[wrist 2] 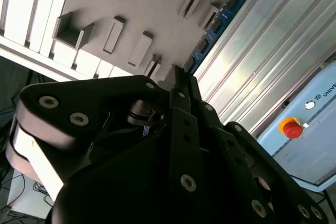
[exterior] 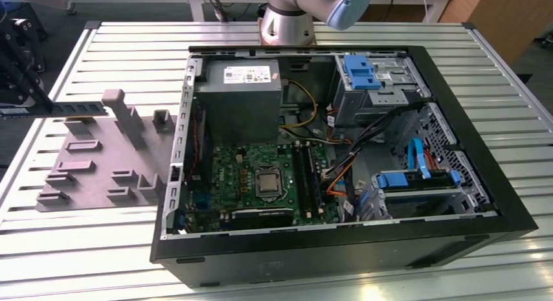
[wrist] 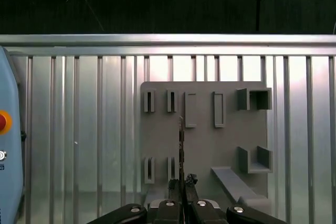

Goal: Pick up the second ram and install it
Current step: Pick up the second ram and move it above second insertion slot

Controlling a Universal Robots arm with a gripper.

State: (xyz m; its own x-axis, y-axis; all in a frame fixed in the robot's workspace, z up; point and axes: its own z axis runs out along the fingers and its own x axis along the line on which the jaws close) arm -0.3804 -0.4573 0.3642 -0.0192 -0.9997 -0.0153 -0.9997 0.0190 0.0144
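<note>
The second ram point(exterior: 78, 109), a dark board with small black chips, is held in the pincer point(wrist: 182, 183), whose fingers are clamped near the middle of it. In the first wrist view the stick point(wrist: 181, 145) shows edge-on as a thin line running out from the fingertips over the grey holder plate point(wrist: 210, 140), between two columns of that plate's slots. In the second wrist view the ram's flat face point(wrist 2: 218, 22) reaches from the pincer point(wrist 2: 181, 77) across the plate's edge point(wrist 2: 157, 19), chips showing along its length. I cannot tell whether its lower edge touches the plate.

In the exterior view the ram lies level over the far part of the holder plate point(exterior: 95, 165), one end near the plate's tall post point(exterior: 116, 101).

The plate rests on the slatted metal table point(exterior: 112, 48). Just beside the plate, on the exterior view's right, lies an open computer case point(exterior: 509, 210), with a green motherboard point(exterior: 250, 168), a grey power supply point(exterior: 237, 94) and blue drive brackets point(exterior: 359, 71) inside. Well apart from the plate in both wrist views stands a light-blue box with a red button point(wrist 2: 290, 128).
</note>
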